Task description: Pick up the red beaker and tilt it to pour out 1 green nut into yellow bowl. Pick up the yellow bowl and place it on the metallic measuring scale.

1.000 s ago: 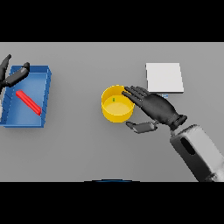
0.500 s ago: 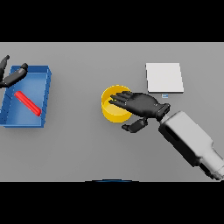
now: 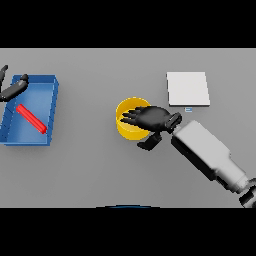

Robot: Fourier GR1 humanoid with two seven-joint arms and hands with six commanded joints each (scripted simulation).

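Note:
The yellow bowl (image 3: 127,120) stands at the middle of the table. My right hand (image 3: 152,118) lies over the bowl's right half, with straight, spread fingers reaching across its inside. The thumb (image 3: 148,143) sits outside the rim at the bowl's near right side. This hand is open and covers much of the bowl's inside. The red beaker (image 3: 31,119) lies on its side in the blue tray (image 3: 49,98) at the left. The flat, pale measuring scale (image 3: 187,88) rests at the back right, apart from the bowl. My left hand (image 3: 13,90) hangs open at the tray's far left corner.
The blue tray's raised walls surround the red beaker. A small blue display (image 3: 188,109) marks the scale's near edge, just behind my right wrist. My right forearm (image 3: 210,155) crosses the table's right front.
My right hand has slid left, from beside the bowl's right rim to over its inside, and the forearm followed. The left hand has shifted slightly left; the tray and scale have not moved.

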